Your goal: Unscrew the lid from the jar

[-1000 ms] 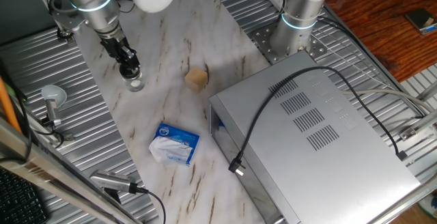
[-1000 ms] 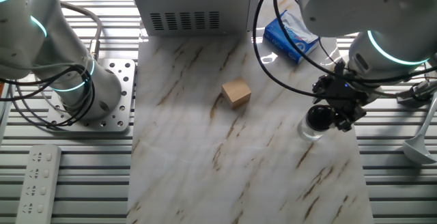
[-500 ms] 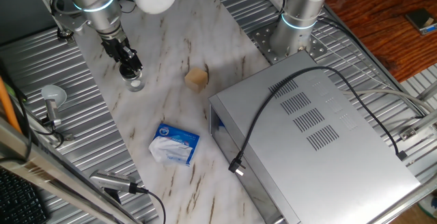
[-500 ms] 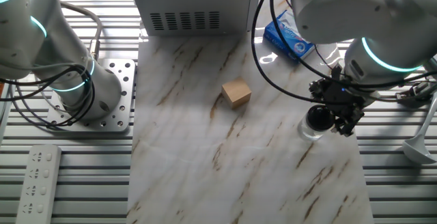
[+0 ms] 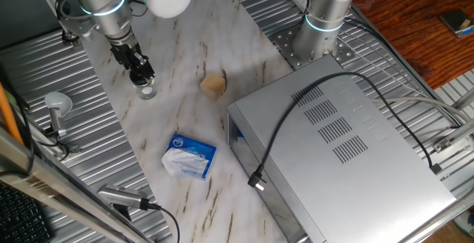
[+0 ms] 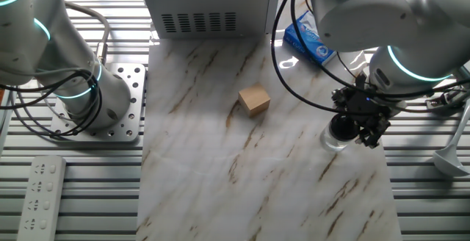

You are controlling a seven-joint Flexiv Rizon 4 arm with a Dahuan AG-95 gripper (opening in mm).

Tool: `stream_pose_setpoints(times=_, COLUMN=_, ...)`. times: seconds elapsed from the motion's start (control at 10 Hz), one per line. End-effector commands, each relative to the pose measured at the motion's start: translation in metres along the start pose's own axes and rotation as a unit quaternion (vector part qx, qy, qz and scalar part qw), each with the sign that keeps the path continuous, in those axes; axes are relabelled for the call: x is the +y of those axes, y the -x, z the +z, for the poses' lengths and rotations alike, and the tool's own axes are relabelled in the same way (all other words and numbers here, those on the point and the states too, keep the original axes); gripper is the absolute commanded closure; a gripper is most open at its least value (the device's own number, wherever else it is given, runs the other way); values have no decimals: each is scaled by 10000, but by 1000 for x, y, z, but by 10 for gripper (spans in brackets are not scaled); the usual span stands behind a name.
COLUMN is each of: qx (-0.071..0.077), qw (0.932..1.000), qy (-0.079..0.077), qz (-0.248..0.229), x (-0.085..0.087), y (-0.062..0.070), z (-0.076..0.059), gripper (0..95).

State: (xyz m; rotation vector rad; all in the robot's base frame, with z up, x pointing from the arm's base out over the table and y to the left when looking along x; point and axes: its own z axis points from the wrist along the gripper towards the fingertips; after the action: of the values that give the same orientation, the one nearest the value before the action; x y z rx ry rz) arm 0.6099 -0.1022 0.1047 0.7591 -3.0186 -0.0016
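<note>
Your pincer (image 5: 141,73) (image 6: 351,127) points down at the lid (image 6: 341,126), black fingers (image 6: 369,131) on either side of it, closed around the cap as far as you can see from the other fixed view. In one fixed view the fingers hide the lid, so you can't confirm contact there.

Lid sits on top of the jar (image 5: 147,90) (image 6: 333,140). Jar is clear glass, upright on the worktop (image 5: 185,117) (image 6: 220,167), close to the marble's edge where the ribbed metal begins. Only the lower part of the jar shows under the pincer in both views.

Cube (image 5: 212,85) (image 6: 254,100), tan, sits on the marble, well apart from the jar, nothing touching it.

Packet (image 5: 189,155) (image 6: 311,41), blue and white, lies flat on the marble. In the other fixed view the arm and a cable partly cover it.

Grey box (image 5: 337,147) (image 6: 202,2) with vent slots stands just beside the packet; a black cable (image 5: 296,124) runs over its top in one fixed view.

Second arm's base (image 5: 315,32) (image 6: 84,98) is bolted to a plate at the marble's far side from the jar.

White power strip (image 6: 42,189) lies on the ribbed metal near that base. A ladle-like silver tool (image 5: 55,110) lies on the ribbed metal beside the jar side of the worktop.
</note>
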Motion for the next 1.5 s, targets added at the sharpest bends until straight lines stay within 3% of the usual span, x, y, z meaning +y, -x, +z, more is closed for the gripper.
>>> stream_pose_setpoints(times=0.1, qx=-7, qw=10000, qy=-10, qz=3, x=0, y=0, z=2, gripper=380)
stream_pose_setpoints(times=1.5, qx=-41, qw=9994, qy=44, qz=-332, x=0, y=0, z=4, gripper=380)
